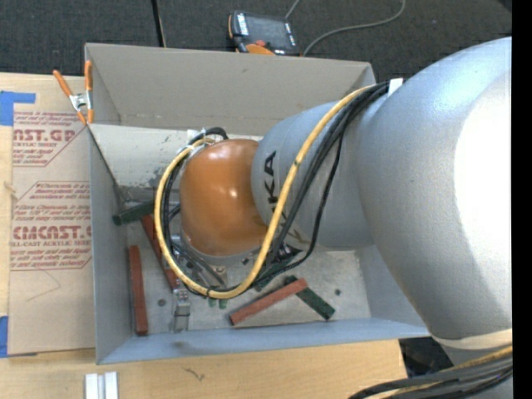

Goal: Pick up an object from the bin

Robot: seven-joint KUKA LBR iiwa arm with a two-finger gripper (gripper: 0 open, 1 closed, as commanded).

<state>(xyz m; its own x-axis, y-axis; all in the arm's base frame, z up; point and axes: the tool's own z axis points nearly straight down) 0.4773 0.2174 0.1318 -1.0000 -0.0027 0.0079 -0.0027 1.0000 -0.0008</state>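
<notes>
Arm (391,173) reaches in from the right and is low in the grey bin (233,90). The orange wrist cover (218,194), looped by yellow and black cables (169,252), hides most of the gripper (188,293). Cannot tell how far it is open or whether it holds anything. It sits over the bin's left-centre floor. Nearest things: 1 slanted red-brown stick (155,241) passing under the cables, and 1 small grey piece (179,316) just below. 1 longer red-brown bar (135,291) lies along the left wall, with 1 dark green piece (129,215) above it. To the right, 1 red-brown bar (268,302) touches 1 dark green bar (317,304).
</notes>
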